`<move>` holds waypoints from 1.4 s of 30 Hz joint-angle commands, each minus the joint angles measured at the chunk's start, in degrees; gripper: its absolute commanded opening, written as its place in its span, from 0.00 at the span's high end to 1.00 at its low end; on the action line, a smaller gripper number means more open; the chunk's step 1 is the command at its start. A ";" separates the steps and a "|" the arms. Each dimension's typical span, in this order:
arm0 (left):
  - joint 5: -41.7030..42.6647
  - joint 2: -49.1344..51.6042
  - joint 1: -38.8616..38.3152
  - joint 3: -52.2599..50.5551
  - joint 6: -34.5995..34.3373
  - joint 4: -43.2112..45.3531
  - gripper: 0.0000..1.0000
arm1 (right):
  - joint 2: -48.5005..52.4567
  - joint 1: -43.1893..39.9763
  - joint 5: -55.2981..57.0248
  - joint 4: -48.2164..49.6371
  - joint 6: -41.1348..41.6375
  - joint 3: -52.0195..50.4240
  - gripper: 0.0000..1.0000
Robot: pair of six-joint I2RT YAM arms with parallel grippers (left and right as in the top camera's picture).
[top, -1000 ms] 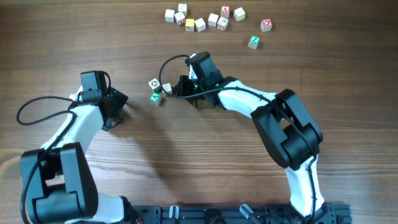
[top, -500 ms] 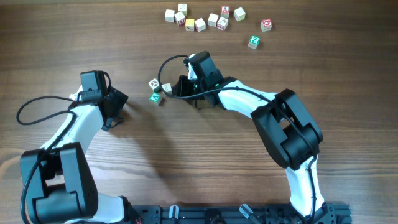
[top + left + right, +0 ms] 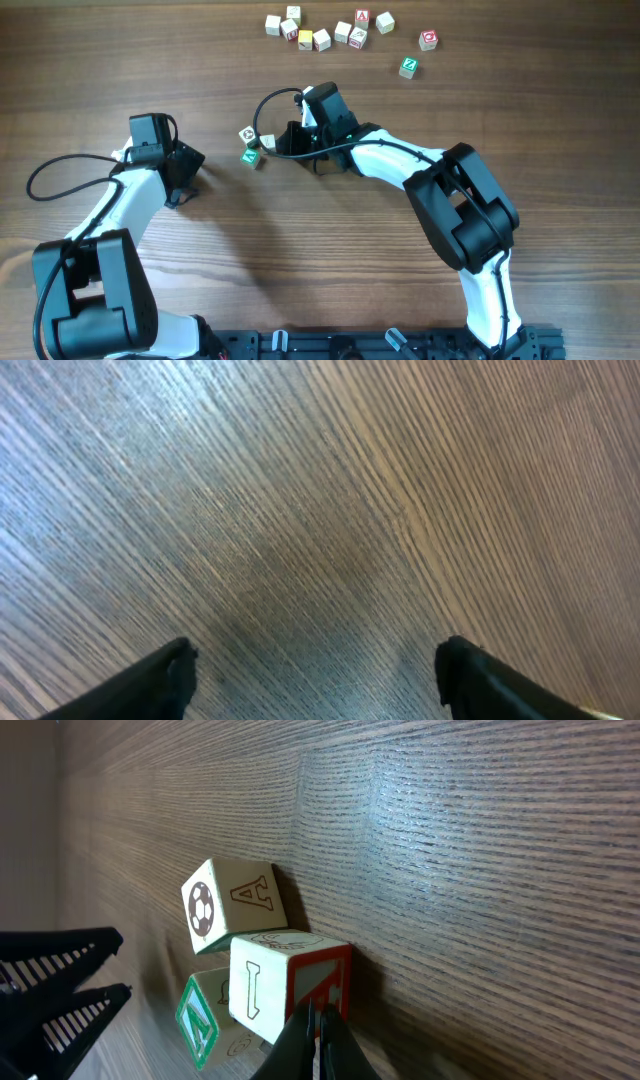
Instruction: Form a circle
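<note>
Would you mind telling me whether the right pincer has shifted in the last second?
No; the right pincer keeps its place beside the unmoved cube group.

matt, fine-grained wood table (image 3: pixel 300 260); pale smooth wooden cubes (image 3: pixel 262 982) with printed faces; glossy white plastic arm shells (image 3: pixel 385 160)

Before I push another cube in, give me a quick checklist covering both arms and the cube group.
1. right gripper shut for nudging: ok.
2. left gripper open with nothing between its fingers: ok.
3. cube group packed close together: ok.
4. Circle complete: not ok, only three cubes are in the group.
5. spare cubes lying unobstructed at the far edge: ok.
6. right gripper actually touching the red-faced cube: cannot tell.
</note>
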 commanded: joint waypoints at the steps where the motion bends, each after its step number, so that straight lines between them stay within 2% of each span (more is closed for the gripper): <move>1: 1.95 0.66 0.13 -0.44 1.70 -0.68 0.41 | 0.85 -0.24 0.63 -0.04 -0.63 0.17 0.95; 2: 3.78 0.66 0.13 -0.44 4.00 -0.66 0.50 | 0.85 -0.24 1.29 -0.26 -0.63 0.17 0.95; 3: 5.44 0.66 0.13 -0.44 6.51 -0.66 0.63 | 0.85 -0.26 2.16 -0.68 -0.59 0.17 0.95; 4: 7.32 0.66 0.13 -0.44 9.88 -0.92 0.87 | 0.83 -0.44 3.37 -1.18 -0.59 0.17 0.95; 5: 8.09 0.63 0.13 -0.44 10.99 -1.16 0.96 | 0.83 -0.70 4.00 -1.51 -0.50 0.20 0.95; 8: 13.62 0.63 0.13 -0.44 16.65 -1.51 0.96 | 0.83 -2.34 4.26 -1.53 -0.37 0.20 0.95; 11: 22.84 0.66 0.13 -0.44 28.44 -1.53 0.96 | 0.83 -4.37 5.20 -1.79 0.55 0.20 0.95; 13: 26.10 0.66 0.13 -0.44 34.84 -1.55 0.96 | 0.83 -5.66 5.40 -2.49 1.09 0.20 0.96; 16: 26.51 0.66 0.13 -0.44 43.43 -2.86 0.96 | 0.83 -6.84 5.42 -3.63 1.11 0.20 0.96; 19: 26.53 0.66 0.02 -0.46 48.48 -5.01 0.96 | 0.83 -7.06 5.40 -4.00 1.11 0.20 0.95; 24: 26.73 1.75 -3.76 -0.59 49.86 -3.56 0.96 | 0.83 -7.06 5.40 -4.00 1.14 0.20 0.95; 28: 25.75 4.28 -8.07 -0.61 56.96 -2.75 0.96 | 0.83 -7.08 5.42 -4.00 1.09 0.20 0.95; 35: 17.35 5.95 -10.58 -0.61 57.16 -1.29 0.96 | 0.83 -7.37 5.40 -4.11 1.07 0.20 0.95; 42: 16.81 5.95 -10.58 -0.59 57.31 0.28 0.96 | 0.83 -7.39 5.42 -4.09 1.11 0.20 0.94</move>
